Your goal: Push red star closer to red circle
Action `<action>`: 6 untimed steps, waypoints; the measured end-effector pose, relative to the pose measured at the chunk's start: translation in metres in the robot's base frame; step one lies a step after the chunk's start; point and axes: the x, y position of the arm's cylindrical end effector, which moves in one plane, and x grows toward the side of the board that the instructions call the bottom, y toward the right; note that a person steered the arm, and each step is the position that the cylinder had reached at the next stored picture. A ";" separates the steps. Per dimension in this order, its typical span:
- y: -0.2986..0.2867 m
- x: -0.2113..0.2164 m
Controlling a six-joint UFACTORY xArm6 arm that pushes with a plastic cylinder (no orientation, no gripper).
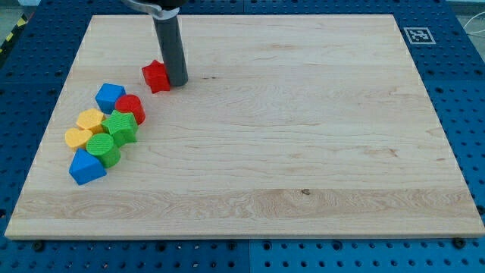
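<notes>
Up at the far left of the table, my tip (bare rod, nothing held) sits touching the red star on its right, w/ red circle near-left of it.

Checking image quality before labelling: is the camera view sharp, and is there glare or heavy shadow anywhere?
Camera view: sharp and evenly lit, no glare on the board; my tip casts a faint shadow beside the red star; soft shadows under the red circle.

my tip touches the right side of the red star on the tabletop. the red circle lies near, toward the view's bottom left, among other blocks.
</notes>
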 end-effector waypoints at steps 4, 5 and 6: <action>0.018 -0.034; 0.007 -0.038; -0.008 -0.038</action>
